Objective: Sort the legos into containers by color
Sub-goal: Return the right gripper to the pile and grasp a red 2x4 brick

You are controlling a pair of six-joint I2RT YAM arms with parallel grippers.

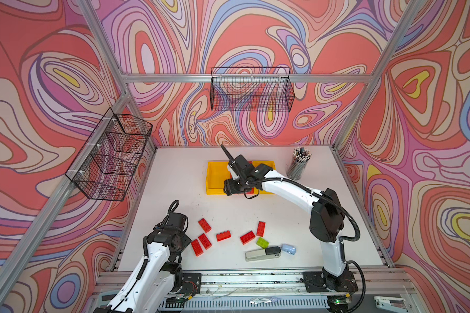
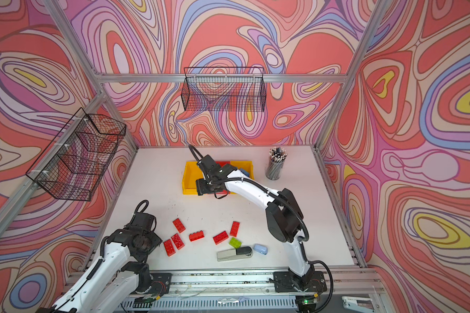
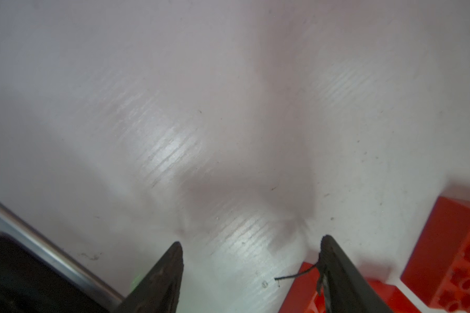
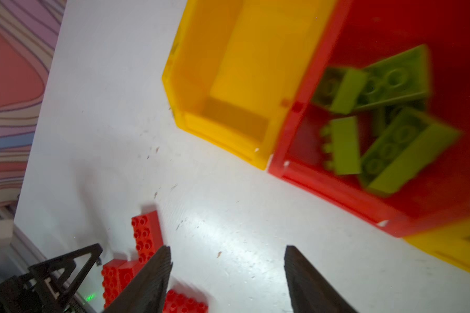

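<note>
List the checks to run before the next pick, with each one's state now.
Right gripper empty: ok, jaws open, nothing between them.
Left gripper empty: ok, open, nothing held.
Leftmost yellow plastic bin free: ok, empty.
Red plastic bin one colour: ok, only lime green studded bricks visible.
Red studded bricks sorted: not ok, six on the white table.
Loose lime green brick clear: cannot tell, grey stapler close beside.

Top views: perched high behind the arms, both gazing down on the whole table (image 1: 174, 176), near-identical.
Left wrist: hugging the table, red legos (image 3: 451, 244) at the edge.
Right wrist: higher, angled over containers (image 4: 255, 54), same red legos.
</note>
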